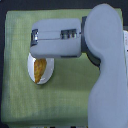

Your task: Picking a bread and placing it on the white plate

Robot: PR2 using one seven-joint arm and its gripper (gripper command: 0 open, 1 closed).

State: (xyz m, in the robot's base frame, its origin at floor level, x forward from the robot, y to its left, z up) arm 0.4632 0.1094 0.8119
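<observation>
The bread (pixel 39 69) is a golden-brown elongated piece lying on the white plate (pixel 48 74), which rests on the green cloth (pixel 20 95). The grey arm reaches in from the exterior view's right, and its boxy gripper housing (pixel 55 39) hangs directly over the upper part of the plate. That housing hides the fingertips, the top of the plate and the bread's upper end, so whether anything touches the bread cannot be made out.
The green cloth covers nearly the whole surface. The arm's thick grey forearm (pixel 106 75) runs down the exterior view's right side. A dark strip of table (pixel 2 60) borders the cloth at the exterior view's left.
</observation>
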